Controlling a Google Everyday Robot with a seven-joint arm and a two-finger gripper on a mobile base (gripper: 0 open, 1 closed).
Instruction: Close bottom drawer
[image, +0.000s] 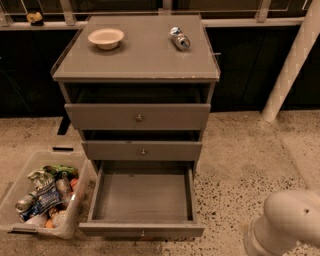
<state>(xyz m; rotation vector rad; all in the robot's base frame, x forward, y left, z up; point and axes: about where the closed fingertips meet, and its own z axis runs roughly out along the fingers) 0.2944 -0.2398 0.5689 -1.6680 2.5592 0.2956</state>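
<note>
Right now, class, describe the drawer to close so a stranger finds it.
With the gripper out of view lower right, look to the grey cabinet. Its bottom drawer is lowest of three, the only one pulled far out, its box empty.

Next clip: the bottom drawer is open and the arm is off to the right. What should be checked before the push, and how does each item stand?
1. The bottom drawer is pulled out, front toward the camera: ok.
2. Nothing lies inside it or over its rim: ok.
3. The bin of clutter sits beside the drawer's left side, not in front of it: ok.
4. The arm is low on the right, apart from the drawer: ok.
5. Whether the tool is lined up with the drawer front: cannot tell, as it is below the picture's edge.
</note>
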